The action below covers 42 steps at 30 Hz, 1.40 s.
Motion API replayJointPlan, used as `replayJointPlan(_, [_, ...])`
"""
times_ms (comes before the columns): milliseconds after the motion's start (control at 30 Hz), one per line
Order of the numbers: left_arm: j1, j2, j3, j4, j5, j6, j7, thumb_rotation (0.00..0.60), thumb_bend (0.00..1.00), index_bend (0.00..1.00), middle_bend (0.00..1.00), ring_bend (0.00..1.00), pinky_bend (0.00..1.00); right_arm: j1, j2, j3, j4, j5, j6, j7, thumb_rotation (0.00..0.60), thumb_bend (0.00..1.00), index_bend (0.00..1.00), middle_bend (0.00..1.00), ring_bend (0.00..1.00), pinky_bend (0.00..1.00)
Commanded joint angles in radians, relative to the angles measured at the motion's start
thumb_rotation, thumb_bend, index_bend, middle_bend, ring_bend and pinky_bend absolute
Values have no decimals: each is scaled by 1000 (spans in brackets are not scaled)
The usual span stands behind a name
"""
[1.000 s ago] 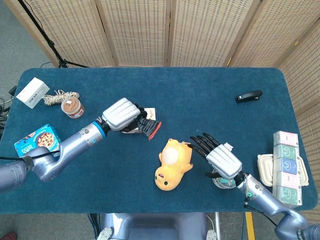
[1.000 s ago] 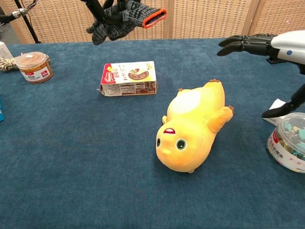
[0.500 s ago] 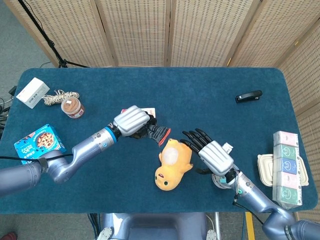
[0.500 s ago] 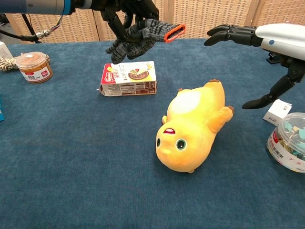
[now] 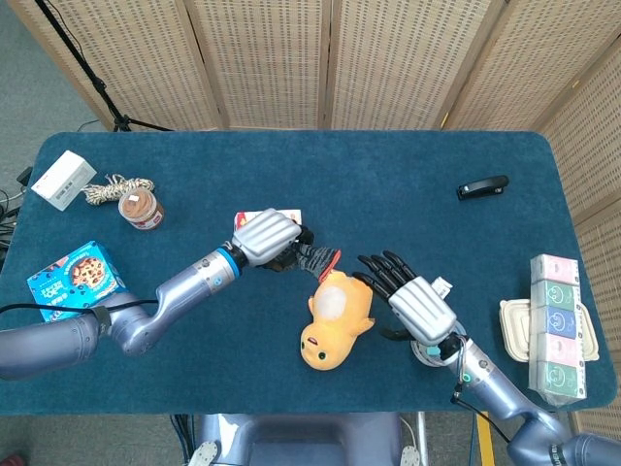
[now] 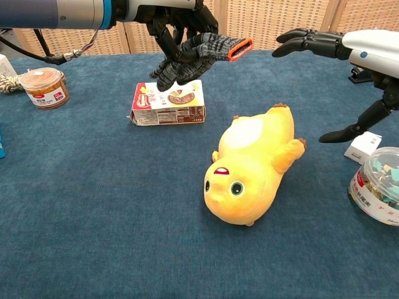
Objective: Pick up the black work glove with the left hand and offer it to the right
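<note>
My left hand [image 5: 264, 238] [image 6: 177, 22] holds the black work glove [image 6: 199, 56] in the air above the table. The glove is dark grey knit with an orange cuff [image 6: 240, 48] that points toward my right hand. In the head view the glove [image 5: 312, 258] pokes out from under the left hand, just above the yellow plush toy. My right hand [image 5: 412, 296] [image 6: 336, 43] is open, fingers stretched out toward the glove, a short gap away from its cuff.
A yellow plush toy [image 6: 252, 165] lies below and between the hands. A small food box [image 6: 168, 103] lies under the glove. A clear lidded tub [image 6: 377, 185] and a small white box [image 6: 363, 146] sit under the right arm. A brown jar [image 6: 42, 87] stands far left.
My left hand has carried the glove rightward and lower, toward the right hand. The right hand came in toward the glove and has now eased slightly back.
</note>
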Motion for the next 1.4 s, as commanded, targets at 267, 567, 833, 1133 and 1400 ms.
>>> replayJointPlan(267, [-8,-24,-8,6,-12,-15,-2,600,483,544,508,495,574,9,-36,-2,3,14,-2,9,600,0,71,0,0,0])
replayJointPlan(567, [-13,-40,-17,16,-22,-23,-7,600,483,544,508,495,574,11,-61,-5,-2,27,-3,-11,600,0,16,0,0,0])
replayJointPlan(833, [-25,-58,-22,28,-44,-38,3,600,483,543,508,495,574,16,-89,-2,-3,37,-2,-25,600,0,19,0,0,0])
replayJointPlan(1133, [-40,-72,-23,20,-71,-44,41,600,483,544,508,495,574,23,-110,7,-6,57,-10,-62,600,0,27,0,0,0])
replayJointPlan(1400, [-48,-52,-6,15,-108,-43,118,600,483,544,508,495,574,16,-100,16,-11,73,6,-72,600,0,32,0,0,0])
